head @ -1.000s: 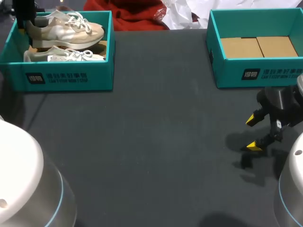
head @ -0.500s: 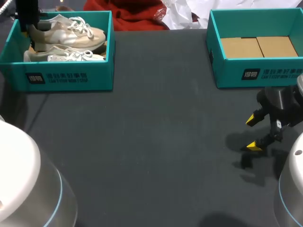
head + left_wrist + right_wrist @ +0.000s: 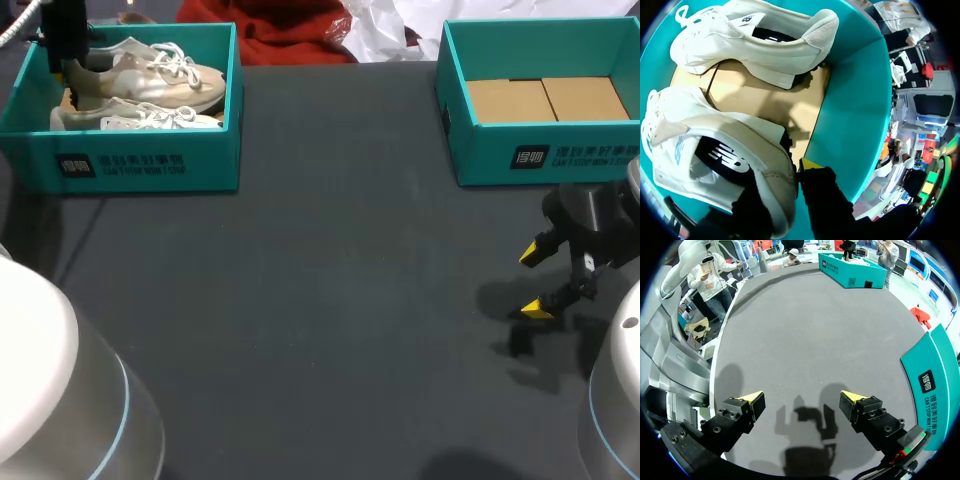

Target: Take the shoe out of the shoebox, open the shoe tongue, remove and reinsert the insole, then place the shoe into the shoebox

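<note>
A beige and white shoe (image 3: 150, 70) hangs tilted over the left teal shoebox (image 3: 140, 165), toe towards the box's right wall. My left gripper (image 3: 65, 45) is shut on its heel. In the left wrist view, the heel collar of the held shoe (image 3: 725, 160) sits in my left gripper (image 3: 785, 185), one finger inside the shoe and the yellow-tipped finger (image 3: 810, 164) outside. The second shoe (image 3: 755, 45) lies on its side on the cardboard floor (image 3: 750, 100) ahead; it also shows in the head view as the second shoe (image 3: 130, 118). My right gripper (image 3: 537, 280) hovers open over bare table, holding nothing.
A second teal box (image 3: 540, 150) with a cardboard bottom stands at the back right, just behind my right gripper (image 3: 802, 400); its wall (image 3: 935, 380) shows beside that gripper. Dark grey table (image 3: 330, 300) stretches between the two boxes.
My left gripper has lowered the shoe's heel a little in the box, and the shoe has tilted with it. The right arm has not moved.
</note>
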